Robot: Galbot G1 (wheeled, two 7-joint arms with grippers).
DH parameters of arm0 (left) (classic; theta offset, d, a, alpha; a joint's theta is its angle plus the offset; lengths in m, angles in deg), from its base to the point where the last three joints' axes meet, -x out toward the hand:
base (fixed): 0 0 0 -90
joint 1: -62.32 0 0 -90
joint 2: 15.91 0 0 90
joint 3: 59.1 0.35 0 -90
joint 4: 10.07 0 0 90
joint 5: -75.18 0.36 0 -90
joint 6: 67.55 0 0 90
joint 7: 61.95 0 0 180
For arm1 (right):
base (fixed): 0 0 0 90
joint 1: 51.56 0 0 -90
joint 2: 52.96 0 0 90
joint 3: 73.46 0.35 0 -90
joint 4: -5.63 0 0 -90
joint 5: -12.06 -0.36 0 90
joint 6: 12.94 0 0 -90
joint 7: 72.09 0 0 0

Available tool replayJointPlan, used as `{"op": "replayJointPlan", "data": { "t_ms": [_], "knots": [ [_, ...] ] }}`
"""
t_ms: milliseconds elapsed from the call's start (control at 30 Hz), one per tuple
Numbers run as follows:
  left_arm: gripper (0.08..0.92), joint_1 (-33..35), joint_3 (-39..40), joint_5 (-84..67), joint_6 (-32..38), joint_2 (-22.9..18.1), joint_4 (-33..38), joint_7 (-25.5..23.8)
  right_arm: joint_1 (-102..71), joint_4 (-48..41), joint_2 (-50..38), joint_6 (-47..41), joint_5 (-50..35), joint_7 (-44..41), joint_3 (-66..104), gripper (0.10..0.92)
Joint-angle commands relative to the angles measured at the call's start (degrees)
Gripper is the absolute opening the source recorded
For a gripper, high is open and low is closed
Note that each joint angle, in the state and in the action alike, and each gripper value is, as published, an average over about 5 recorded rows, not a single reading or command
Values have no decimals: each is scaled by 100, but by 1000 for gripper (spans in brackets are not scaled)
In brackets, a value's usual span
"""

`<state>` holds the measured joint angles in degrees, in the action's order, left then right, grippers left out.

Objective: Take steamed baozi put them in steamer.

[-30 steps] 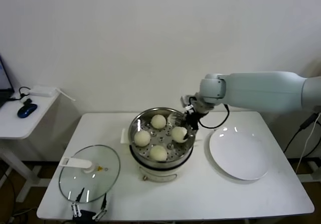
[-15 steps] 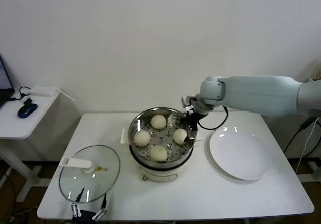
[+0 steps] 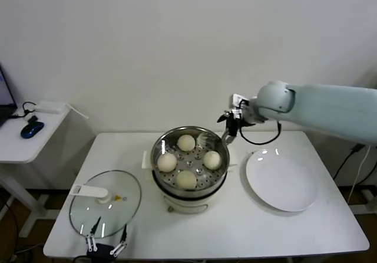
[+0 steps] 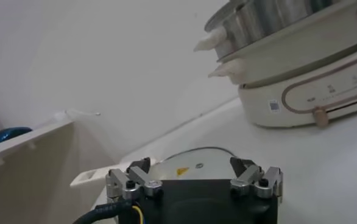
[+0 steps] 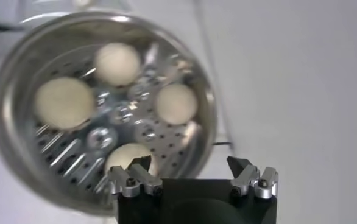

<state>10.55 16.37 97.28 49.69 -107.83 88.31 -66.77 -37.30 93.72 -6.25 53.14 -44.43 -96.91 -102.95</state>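
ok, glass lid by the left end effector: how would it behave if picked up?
The glass lid looks rigid and probably heavy for its size, and likely fragile. Its smooth dome seems slippery, so the white handle is the safer grip. Lying flat on the table, it shouldn't roll.
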Motion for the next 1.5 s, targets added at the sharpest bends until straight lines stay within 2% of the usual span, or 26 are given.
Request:
{"op": "replayJointPlan", "data": {
  "t_ms": [33, 133, 233, 333, 433, 567, 733, 900, 1167, 1500],
  "knots": [
    [823, 4, 71, 55, -45, -9, 83, -6, -4722, 1755, -2635, -458, 630, 2586, 5006, 823],
    [823, 15, 71, 67, -43, -15, 99, -6, -7940, 2193, -2834, 160, 703, 2788, 8048, 823],
    [823, 35, 73, 114, -9, -22, 83, -4, -10898, 2444, -2435, 731, 975, 2829, 10799, 823],
    [823, 63, 87, 144, 28, -27, 58, 3, -12629, 2513, -1628, 1312, 1688, 2704, 12208, 823],
    [823, 81, 99, 129, 51, -32, 42, 11, -13556, 2562, -648, 1891, 2258, 2564, 12858, 823],
    [823, 85, 116, 87, 52, -36, 48, 18, -14138, 2594, 524, 2552, 2593, 2358, 13197, 823],
    [823, 68, 135, 62, 53, -42, 70, 42, -14586, 2426, 1523, 3440, 3035, 2290, 13281, 823],
    [823, 72, 140, 33, 72, -42, 50, 112, -14848, 1969, 2409, 4703, 3255, 2287, 13024, 823],
    [823, 45, 135, -30, 85, -8, 67, 160, -15000, 1442, 3060, 5923, 3543, 2352, 12450, 823],
    [823, -67, 137, -134, 100, 41, 26, 208, -14956, 1410, 3214, 6086, 3798, 2200, 12295, 823]
  ]
}}
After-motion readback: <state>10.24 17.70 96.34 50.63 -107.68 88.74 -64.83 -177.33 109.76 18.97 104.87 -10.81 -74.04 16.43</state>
